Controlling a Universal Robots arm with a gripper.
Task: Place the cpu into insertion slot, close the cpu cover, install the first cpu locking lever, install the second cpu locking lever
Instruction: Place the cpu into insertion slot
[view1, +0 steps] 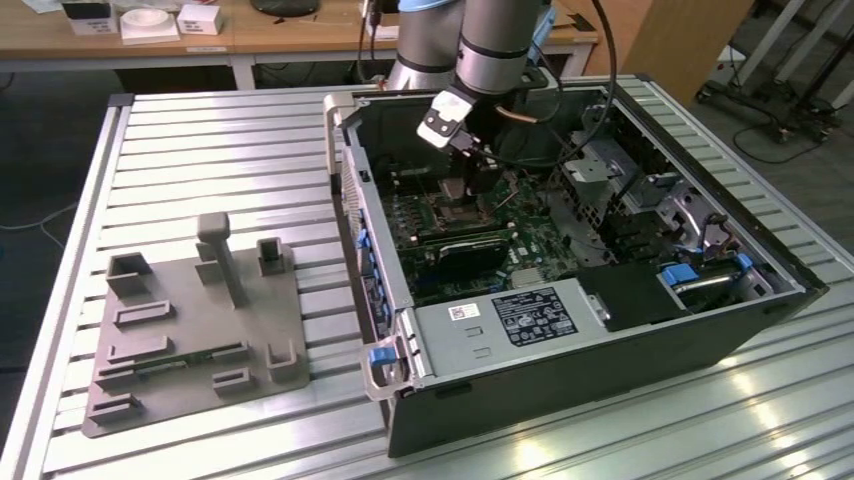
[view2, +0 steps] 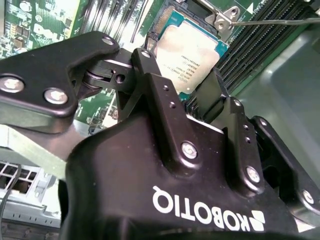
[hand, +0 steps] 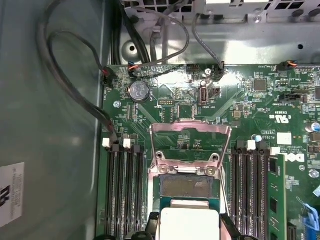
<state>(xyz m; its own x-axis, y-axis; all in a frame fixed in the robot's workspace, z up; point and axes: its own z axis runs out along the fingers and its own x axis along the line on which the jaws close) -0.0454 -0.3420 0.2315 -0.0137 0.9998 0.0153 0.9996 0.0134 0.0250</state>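
The cpu (hand: 189, 219), a small square chip with a pale metal top, sits between my gripper's (hand: 189, 232) two black fingers (view2: 156, 95), which close on its opposite edges. It hangs just above the insertion slot (hand: 187, 186), whose dark centre shows beside it. The cpu cover (hand: 190, 128), a thin silver frame, is swung back and lies open on the green board past the slot. A thin metal lever rod (view2: 280, 21) runs beside the socket. In the exterior view my gripper (view1: 462, 198) reaches down into the open computer case (view1: 601, 370).
Black memory slots (hand: 122, 195) flank the socket on both sides. Dark cables (hand: 75, 75) run along the case wall. On the slatted metal table (view1: 200, 150), at the exterior view's left, stands a grey fixture plate (view1: 200, 330). A wooden desk lies behind.
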